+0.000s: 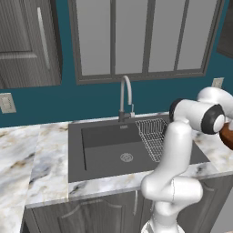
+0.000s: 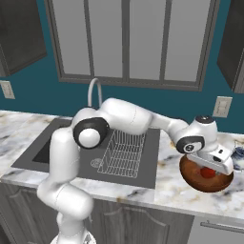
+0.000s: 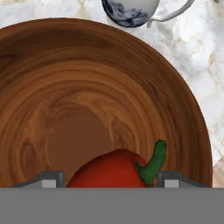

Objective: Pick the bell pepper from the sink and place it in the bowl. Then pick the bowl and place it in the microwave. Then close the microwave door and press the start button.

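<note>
The reddish-brown wooden bowl [image 3: 87, 87] stands on the marble counter to the right of the sink [image 1: 109, 154]; it also shows as the bowl [image 2: 193, 178] and the bowl [image 1: 228, 134]. My gripper [image 3: 109, 180] reaches down into it. The red bell pepper [image 3: 113, 168] with its green stem fills the gap between both fingertips, low over the bowl's floor. From the right base, the bell pepper [image 2: 207, 172] shows under the gripper [image 2: 213, 167]. The jaws stand wide, shut on the pepper. The microwave is out of view.
A white and blue mug [image 3: 129, 11] stands just beyond the bowl's far rim, and shows as the mug [image 2: 238, 151]. A wire rack [image 2: 121, 152] sits in the sink's right half. The curved faucet [image 1: 125, 95] rises behind the basin. Marble counter [image 1: 27, 154] stretches left.
</note>
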